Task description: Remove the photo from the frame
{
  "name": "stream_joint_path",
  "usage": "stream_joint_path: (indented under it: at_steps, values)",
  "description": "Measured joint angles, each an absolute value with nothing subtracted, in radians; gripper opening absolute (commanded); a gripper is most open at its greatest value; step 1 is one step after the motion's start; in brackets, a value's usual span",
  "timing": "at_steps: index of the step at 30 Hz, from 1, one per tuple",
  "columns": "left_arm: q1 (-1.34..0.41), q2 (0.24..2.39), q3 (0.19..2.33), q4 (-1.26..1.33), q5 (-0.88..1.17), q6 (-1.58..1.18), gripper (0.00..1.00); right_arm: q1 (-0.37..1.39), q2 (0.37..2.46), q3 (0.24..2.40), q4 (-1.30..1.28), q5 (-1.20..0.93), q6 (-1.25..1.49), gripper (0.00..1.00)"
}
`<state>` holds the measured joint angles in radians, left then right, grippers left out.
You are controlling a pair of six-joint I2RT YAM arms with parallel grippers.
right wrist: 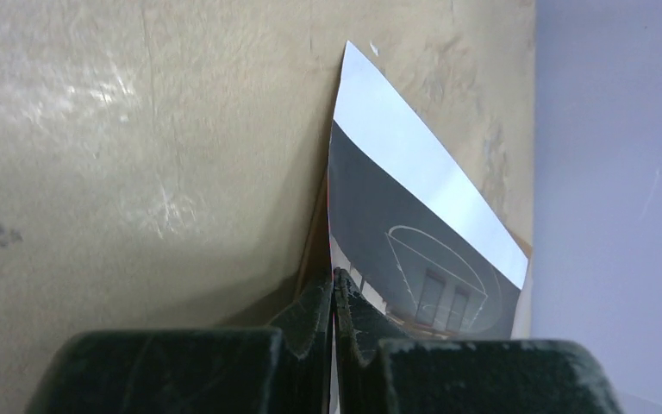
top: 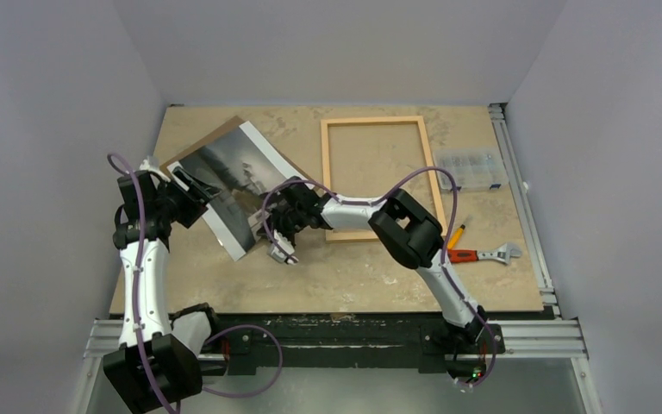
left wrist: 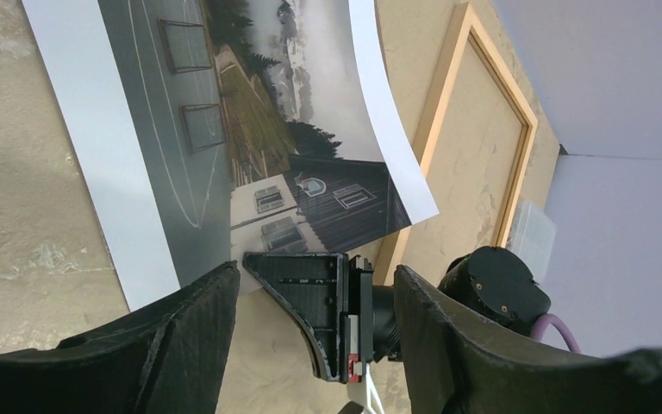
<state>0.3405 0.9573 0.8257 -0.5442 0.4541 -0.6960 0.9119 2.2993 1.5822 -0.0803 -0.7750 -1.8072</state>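
Observation:
The photo (top: 233, 177), a black-and-white print with white bands along its long sides, lies tilted at the table's left over the brown backing board (top: 221, 129). My right gripper (top: 274, 205) is shut on the photo's lower-right short edge; the right wrist view shows the jaws pressed together (right wrist: 334, 280) on the sheet (right wrist: 405, 224), which rises curved off the table. My left gripper (top: 192, 191) is open at the photo's left side, its jaws wide apart (left wrist: 315, 285) and empty above the print (left wrist: 250, 129). The empty light-wood frame (top: 374, 121) lies flat to the right and also shows in the left wrist view (left wrist: 435, 112).
A clear plastic parts box (top: 470, 168) sits right of the frame. A red-handled adjustable wrench (top: 483, 254) and a yellow pencil (top: 455, 235) lie near the right front. Metal rails run along the table's right and near edges.

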Motion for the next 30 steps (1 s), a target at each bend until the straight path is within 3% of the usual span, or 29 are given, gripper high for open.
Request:
stream_joint_path:
  at_steps: [11, 13, 15, 19, 20, 21, 24, 30]
  values:
    - [0.34, 0.97, 0.82, -0.531, 0.474, -0.698, 0.63, 0.871, 2.307, 1.585, -0.006, -0.778, -1.809, 0.04]
    - [0.34, 0.971, 0.82, -0.53, 0.476, -0.699, 0.63, 0.869, 2.307, 1.585, 0.006, -0.778, -1.805, 0.11]
    - [0.34, 0.972, 0.82, -0.527, 0.479, -0.702, 0.63, 0.868, 2.307, 1.585, 0.017, -0.778, -1.799, 0.26]
    - [0.34, 0.973, 0.82, -0.518, 0.483, -0.714, 0.63, 0.869, 2.307, 1.578, 0.051, -0.772, -1.771, 0.69]
    - [0.34, 0.973, 0.82, -0.517, 0.484, -0.714, 0.63, 0.87, 2.305, 1.566, 0.078, -0.765, -1.762, 0.9]
    - [0.341, 0.973, 0.819, -0.516, 0.485, -0.715, 0.63, 0.871, 2.302, 1.55, 0.11, -0.761, -1.754, 0.96]
    - [0.352, 0.971, 0.803, -0.5, 0.494, -0.72, 0.63, 0.883, 2.244, 1.47, 0.237, -0.726, -1.705, 0.98]
    - [0.371, 0.965, 0.787, -0.495, 0.495, -0.722, 0.63, 0.92, 2.156, 1.411, 0.218, -0.664, -1.58, 0.99]
